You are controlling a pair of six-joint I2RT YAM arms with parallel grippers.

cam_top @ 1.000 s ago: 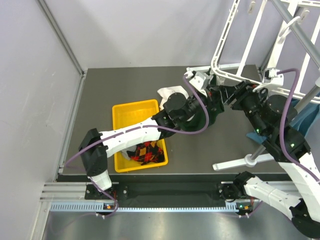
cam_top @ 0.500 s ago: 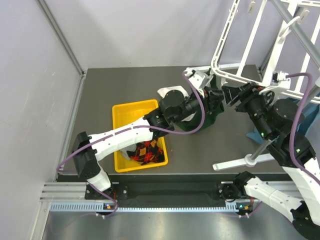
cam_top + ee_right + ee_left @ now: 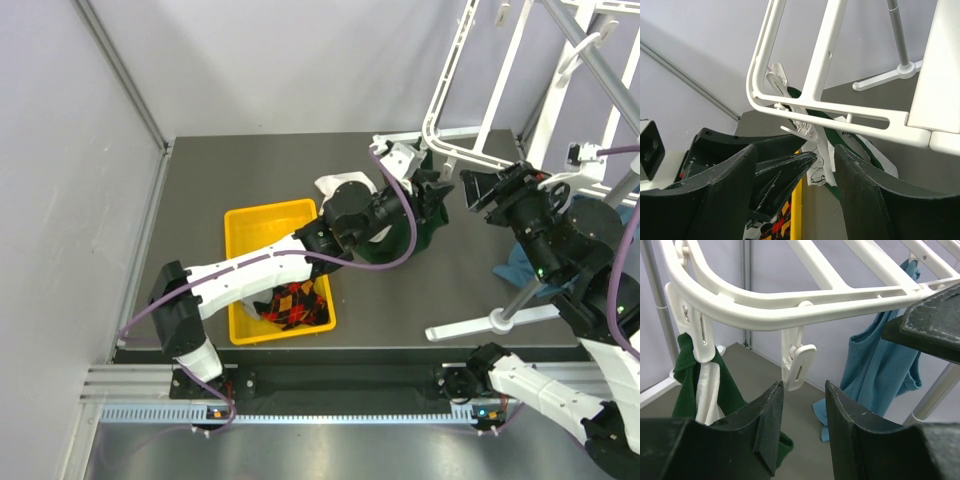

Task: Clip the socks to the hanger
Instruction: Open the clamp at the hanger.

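Where the dark counter meets its far right corner, the white hanger stands raised above it on a grey metal stand pole, the frame tilted with its curved lower rail nearest the arms. A blue garment hangs from the far side of the frame, its lower end near the counter. Left of centre on the counter sits a yellow bin, and the red, black and yellow argyle socks lie bunched in its near end, well apart from the hanger. Both arms reach toward the lower rail. The left claw is just below that rail with its jaws partly apart and nothing between them. The right claw faces the same corner from the other side, jaws wide apart and likewise empty. A green and white sock hangs from the rail, gripped at its top by a white clip and dangling beside the left claw without touching it. Next along the rail hangs a second clip, which holds nothing and sits in line with the gap of the left claw.
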